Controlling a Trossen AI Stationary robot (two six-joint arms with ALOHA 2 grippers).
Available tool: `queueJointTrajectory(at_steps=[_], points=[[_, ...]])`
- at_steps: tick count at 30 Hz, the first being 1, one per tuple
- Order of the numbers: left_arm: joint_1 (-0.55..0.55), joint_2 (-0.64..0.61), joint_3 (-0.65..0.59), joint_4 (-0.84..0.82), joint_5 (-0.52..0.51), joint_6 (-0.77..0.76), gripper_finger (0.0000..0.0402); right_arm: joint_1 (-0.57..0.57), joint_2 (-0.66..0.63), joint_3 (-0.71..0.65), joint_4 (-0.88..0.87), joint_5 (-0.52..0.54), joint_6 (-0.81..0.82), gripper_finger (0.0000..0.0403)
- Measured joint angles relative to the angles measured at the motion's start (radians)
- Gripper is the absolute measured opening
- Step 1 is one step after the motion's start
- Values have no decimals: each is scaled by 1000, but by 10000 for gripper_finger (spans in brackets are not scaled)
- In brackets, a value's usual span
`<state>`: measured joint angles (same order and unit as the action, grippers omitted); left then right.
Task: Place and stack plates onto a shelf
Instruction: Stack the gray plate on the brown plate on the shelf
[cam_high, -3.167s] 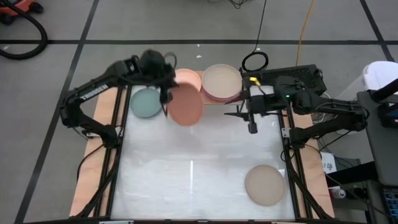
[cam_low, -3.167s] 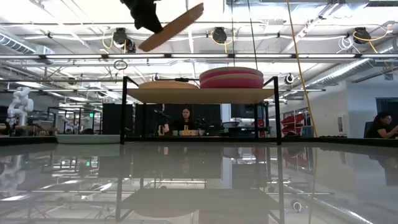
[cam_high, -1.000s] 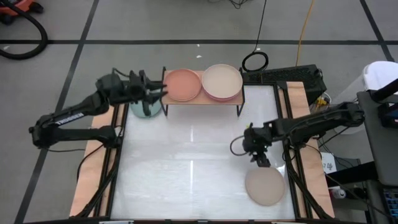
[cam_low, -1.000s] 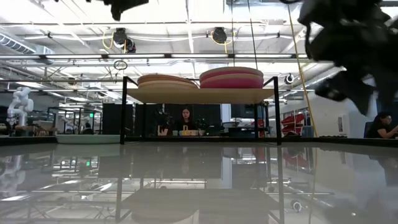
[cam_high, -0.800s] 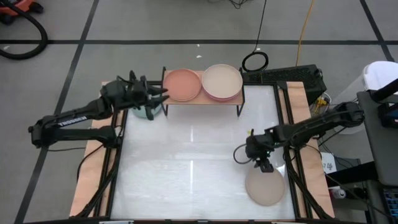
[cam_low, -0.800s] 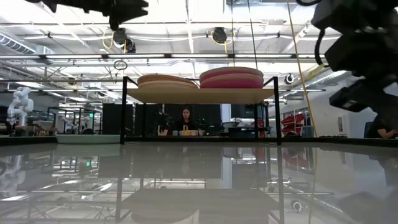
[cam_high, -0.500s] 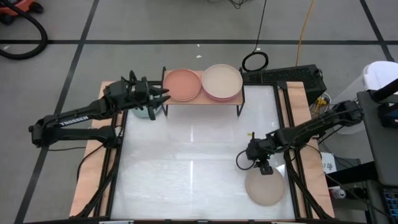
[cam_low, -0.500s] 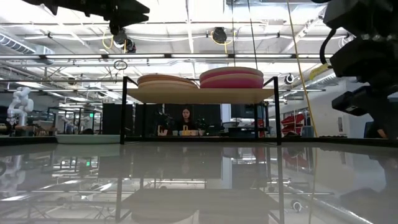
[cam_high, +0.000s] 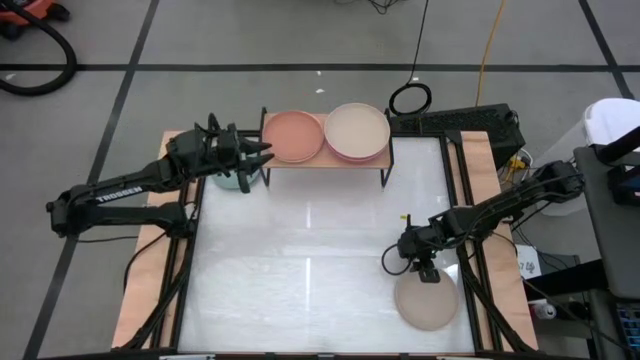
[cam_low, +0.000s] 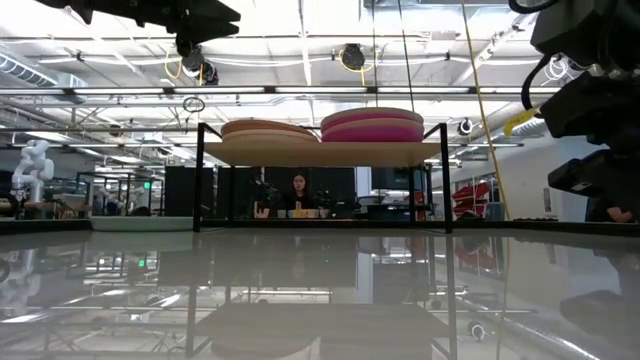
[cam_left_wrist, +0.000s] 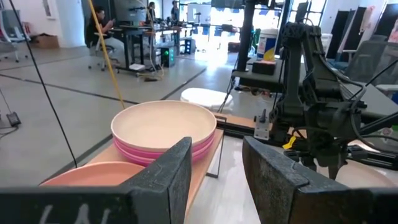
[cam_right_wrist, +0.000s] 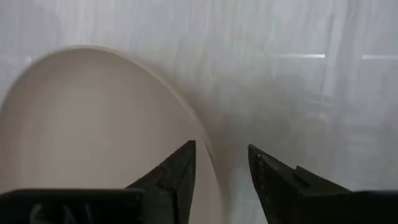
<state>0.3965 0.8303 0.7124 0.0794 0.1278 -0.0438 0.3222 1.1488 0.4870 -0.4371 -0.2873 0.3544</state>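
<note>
On the shelf (cam_high: 325, 162) at the table's far edge lie a peach-pink plate stack (cam_high: 295, 135) and a beige plate on magenta plates (cam_high: 357, 130). A pale teal plate (cam_high: 233, 180) lies on the table left of the shelf, partly under my left gripper (cam_high: 260, 155). That gripper hovers open and empty by the shelf's left end. A beige plate (cam_high: 425, 300) lies flat near the table's right near corner. My right gripper (cam_right_wrist: 221, 171) is low over its far rim (cam_right_wrist: 202, 146), open, one finger on each side of the rim.
The white table (cam_high: 300, 260) has free room across its middle. The shelf's black legs (cam_low: 197, 180) stand at the far edge. A cable coil (cam_high: 409, 98) and a dark box (cam_high: 470, 120) lie behind the table. People sit in the room beyond (cam_low: 298, 192).
My right gripper has moved toward the table's near edge and down, to the far rim of the beige plate. My left gripper has shifted a little toward the shelf's left end and then kept still. The peach-pink plate it held up has been set down on the shelf.
</note>
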Motion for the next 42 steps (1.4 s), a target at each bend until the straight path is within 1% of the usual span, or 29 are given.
queueJointTrajectory(at_steps=[3,9,11,15,19,22,25,28,30,33,36,39,42], points=[[0,0,0,-1,0,-12,147,0,0,0,-1,5,-11,108],[0,0,0,-2,0,-14,147,0,0,0,0,8,-17,28],[0,0,0,-2,0,-14,147,0,0,0,-1,9,-11,8],[0,0,0,-2,0,-14,147,0,0,2,1,28,-7,3],[0,0,0,-1,0,-14,147,-20,0,45,4,73,-58,2],[0,0,0,-1,0,-14,147,-43,0,110,5,138,-107,1],[0,0,0,0,1,-14,147,-80,0,202,14,246,-182,1],[0,-8,0,26,1,-11,147,-137,0,304,47,365,-305,1],[2,-26,0,64,1,7,147,-187,0,369,110,411,-418,1],[2,-67,1,93,0,41,147,-281,0,448,274,417,-581,1],[2,-111,1,96,0,57,147,-394,4,499,493,415,-677,1],[2,-146,2,76,-1,65,147,-528,30,551,676,390,-685,0],[2,-164,2,57,-7,65,147,-672,101,640,768,309,-576,0]])
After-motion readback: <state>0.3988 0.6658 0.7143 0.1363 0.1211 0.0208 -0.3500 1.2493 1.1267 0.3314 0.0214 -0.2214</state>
